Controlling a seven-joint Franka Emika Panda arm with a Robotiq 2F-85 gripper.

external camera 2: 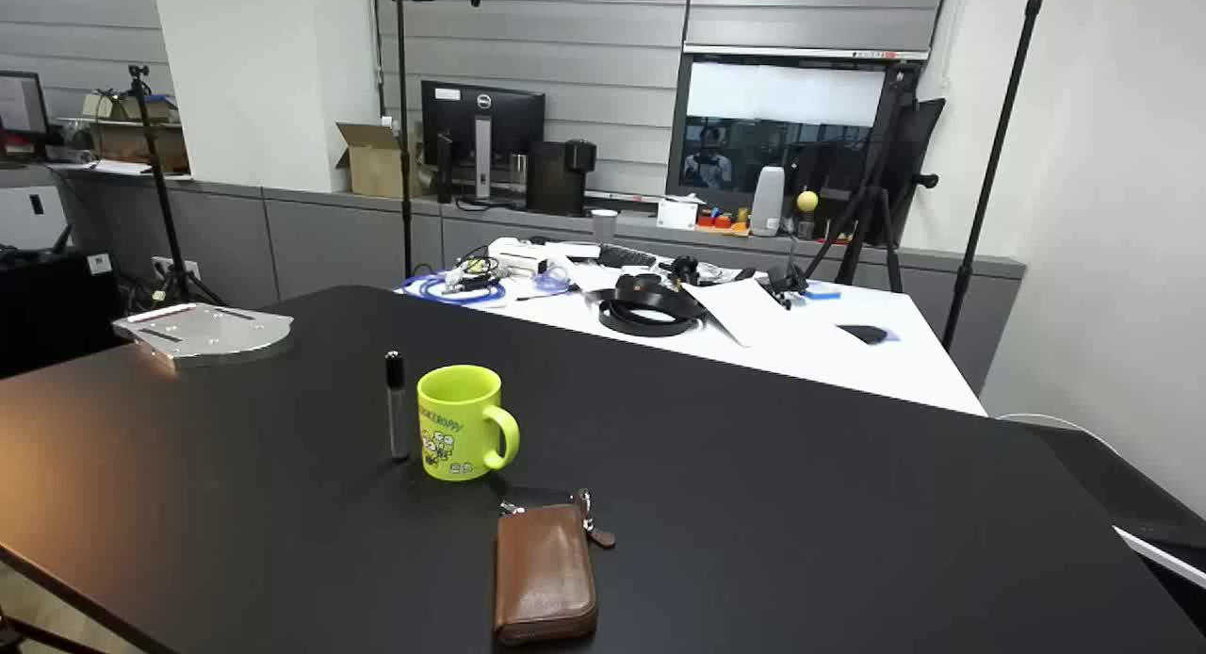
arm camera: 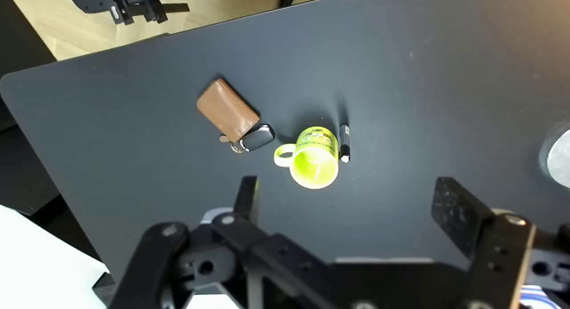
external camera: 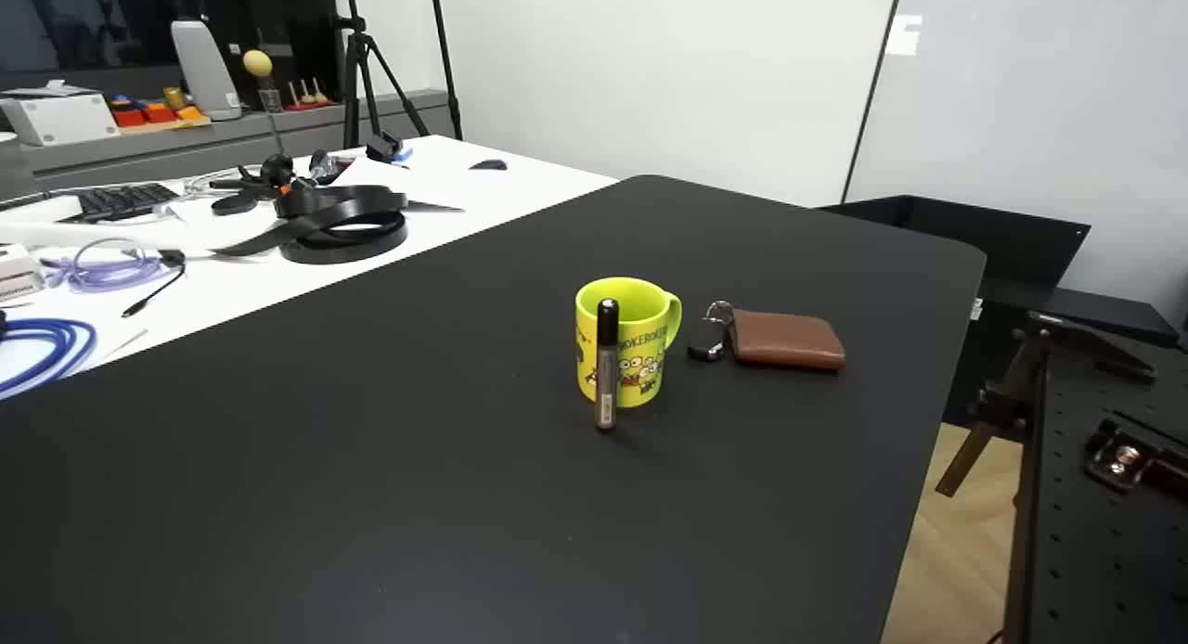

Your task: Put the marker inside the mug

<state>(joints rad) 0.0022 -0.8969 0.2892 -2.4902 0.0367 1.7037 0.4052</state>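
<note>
The marker (external camera: 606, 370) stands upright on the black table, black cap end up, beside the mug. It also shows in an exterior view (external camera 2: 398, 409) and in the wrist view (arm camera: 344, 137). The yellow-green mug (external camera: 640, 361) stands upright with cartoon prints on its side and its handle facing away from the marker. It shows too in an exterior view (external camera 2: 457, 423) and in the wrist view (arm camera: 317, 137), where its inside looks empty. My gripper (arm camera: 349, 200) is open and empty, high above the table. The gripper is out of view in both exterior views.
A brown wallet (external camera: 787, 340) with a key fob (arm camera: 258, 137) lies near the mug's handle side. A silver metal plate (external camera 2: 212, 332) sits at a table edge. A white desk (external camera 2: 829, 352) with cables and a coiled black strap (external camera 2: 650, 305) adjoins the table.
</note>
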